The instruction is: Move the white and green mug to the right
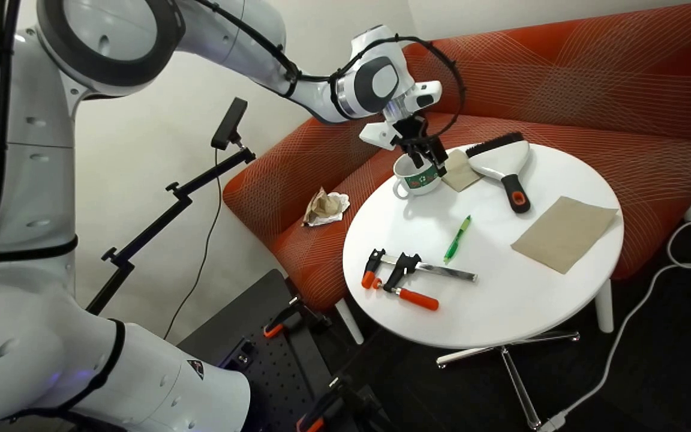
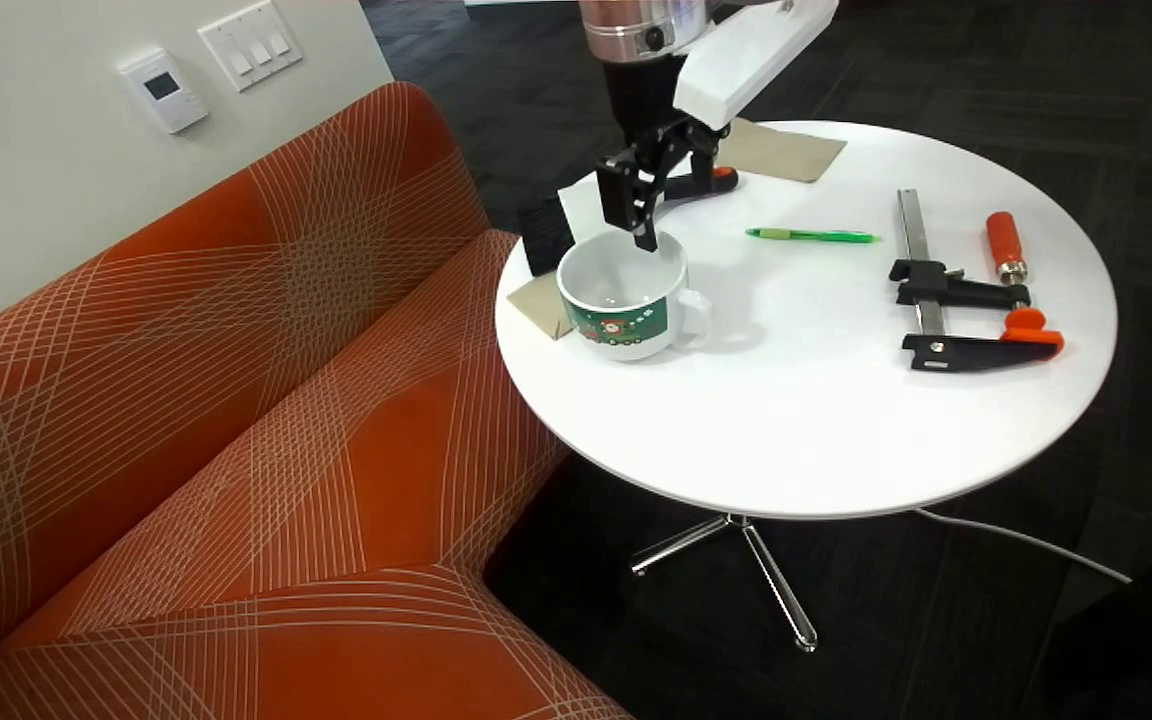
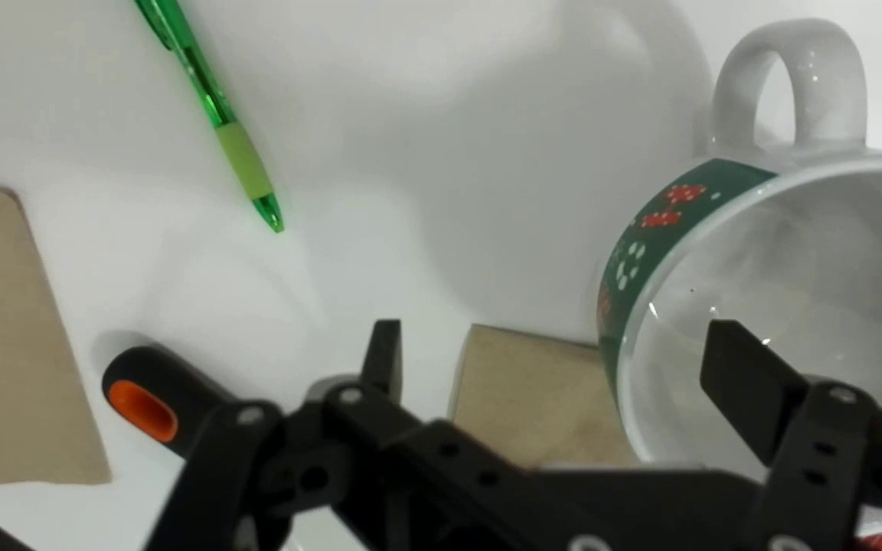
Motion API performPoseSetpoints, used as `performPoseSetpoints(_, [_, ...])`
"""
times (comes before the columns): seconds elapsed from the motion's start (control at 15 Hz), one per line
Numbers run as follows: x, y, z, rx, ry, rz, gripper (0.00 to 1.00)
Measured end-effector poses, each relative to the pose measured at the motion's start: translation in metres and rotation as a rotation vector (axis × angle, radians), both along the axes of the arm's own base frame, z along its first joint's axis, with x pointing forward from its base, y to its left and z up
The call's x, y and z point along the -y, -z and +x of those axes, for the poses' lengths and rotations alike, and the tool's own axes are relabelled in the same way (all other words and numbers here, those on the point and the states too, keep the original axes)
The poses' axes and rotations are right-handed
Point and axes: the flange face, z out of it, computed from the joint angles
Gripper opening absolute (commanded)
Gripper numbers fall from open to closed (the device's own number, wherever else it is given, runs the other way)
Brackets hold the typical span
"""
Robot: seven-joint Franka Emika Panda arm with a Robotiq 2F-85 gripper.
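In an exterior view my gripper [image 1: 430,168] points down at the white and green mug [image 1: 415,182], which stands upright on the round table [image 1: 489,315], near the edge beside the orange sofa [image 1: 561,66]; at this size I can't make out how my tips meet the rim. In an exterior view I see a tip over the mug's mouth, with the mug's handle [image 2: 701,305] clear of my grip; I am hiding part of the hand brush [image 2: 586,205], and the view cuts off my arm [image 2: 641,35] at the top. In the wrist view my fingers [image 3: 751,383] stand well apart, gripping nothing: one over the mug's inside, one outside, the wall between. I judge I'm placed so to pinch that wall, likely a surer hold than the broad body. The mug is cropped at the right; whether the small brown paper [image 3: 540,398] runs under it I can't tell, nor whether my inner finger dips below the rim.
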Motion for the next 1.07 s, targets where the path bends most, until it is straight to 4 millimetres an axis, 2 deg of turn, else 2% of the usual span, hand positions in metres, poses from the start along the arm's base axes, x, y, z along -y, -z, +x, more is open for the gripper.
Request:
performPoseSetpoints(0.47, [-0.009,-0.001,-0.001,0.018,-0.023,0.000,1.00])
performPoseSetpoints(0.73, [-0.006,0.010,-0.003,0.004,-0.020,-0.007,1.00])
performPoseSetpoints(0.8, [-0.005,0.014,-0.004,-0.002,-0.020,-0.009,0.84])
performPoseSetpoints(1.07, [-0.004,0.028,-0.008,-0.021,-0.022,-0.014,0.49])
